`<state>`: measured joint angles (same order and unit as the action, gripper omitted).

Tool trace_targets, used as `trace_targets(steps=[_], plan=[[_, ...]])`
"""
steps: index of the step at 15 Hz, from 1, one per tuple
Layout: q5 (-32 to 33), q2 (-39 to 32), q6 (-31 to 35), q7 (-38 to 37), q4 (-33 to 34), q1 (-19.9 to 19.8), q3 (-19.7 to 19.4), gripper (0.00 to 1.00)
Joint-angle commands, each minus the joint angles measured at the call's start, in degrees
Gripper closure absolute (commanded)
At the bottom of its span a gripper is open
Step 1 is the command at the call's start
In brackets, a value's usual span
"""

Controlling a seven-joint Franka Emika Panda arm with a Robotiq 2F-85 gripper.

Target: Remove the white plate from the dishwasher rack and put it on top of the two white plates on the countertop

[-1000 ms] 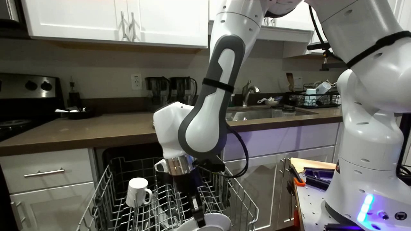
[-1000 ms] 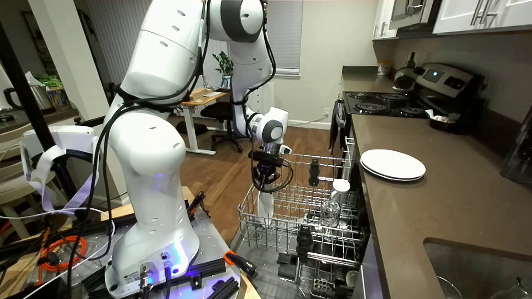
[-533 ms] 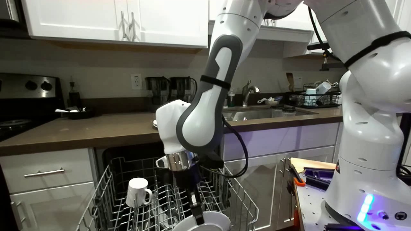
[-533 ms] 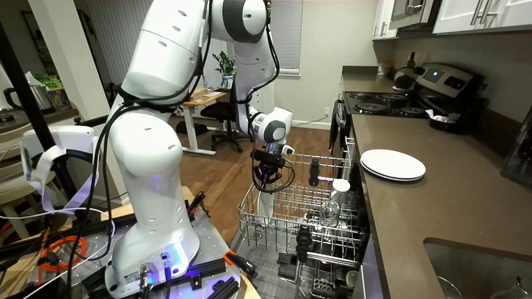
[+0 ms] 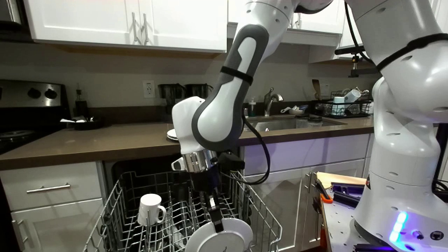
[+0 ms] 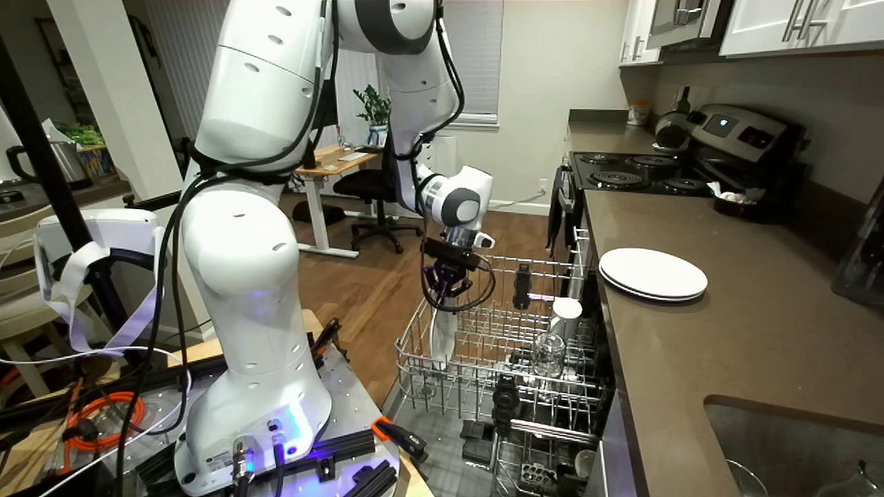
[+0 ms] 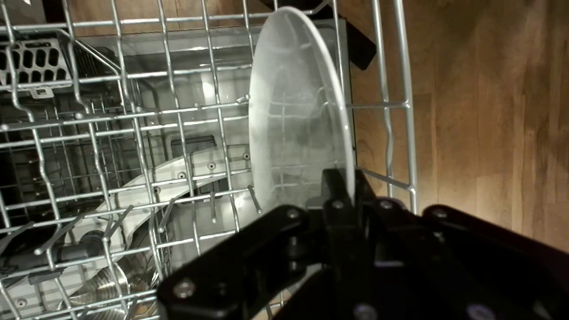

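Note:
The white plate (image 5: pixel 235 233) stands on edge, nearly upright, inside the dishwasher rack (image 5: pixel 281 229). My gripper (image 5: pixel 217 225) points down and is shut on the plate's upper rim. In the wrist view the fingertips (image 7: pixel 335 182) pinch the white plate (image 7: pixel 289 102) from both sides. In an exterior view the plate (image 6: pixel 442 338) hangs below the gripper (image 6: pixel 444 298) near the rack's side away from the counter. Whether its lower edge touches the tines cannot be told. The two white plates (image 6: pixel 653 271) lie stacked near the edge of the countertop (image 6: pixel 753 331); the arm partly hides them in an exterior view (image 5: pixel 172 134).
A white mug (image 5: pixel 149 209) and a clear glass (image 6: pixel 549 353) stand in the rack on the counter side. The rack's wire side wall (image 7: pixel 406 104) rises close beside the plate. The countertop's front edge (image 5: pixel 87 157) stands above the rack. A sink (image 6: pixel 780 428) is set into the counter.
My gripper and the white plate have risen, so more of the plate's face shows. The gripper has also shifted slightly toward the counter. The stacked plates have not moved.

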<state>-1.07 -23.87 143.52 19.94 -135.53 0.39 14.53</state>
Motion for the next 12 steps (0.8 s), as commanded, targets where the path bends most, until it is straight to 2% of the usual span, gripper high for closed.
trace_targets(steps=[1, 6, 12], plan=[[-0.45, 8.74, -6.71, 2.34, -2.51, -0.57, -0.72, 0.98], [1.86, 15.98, -15.29, 1.44, -1.79, 1.14, -3.02, 0.98], [11.92, 24.0, -17.94, -3.06, -1.02, 2.99, -6.76, 0.98]])
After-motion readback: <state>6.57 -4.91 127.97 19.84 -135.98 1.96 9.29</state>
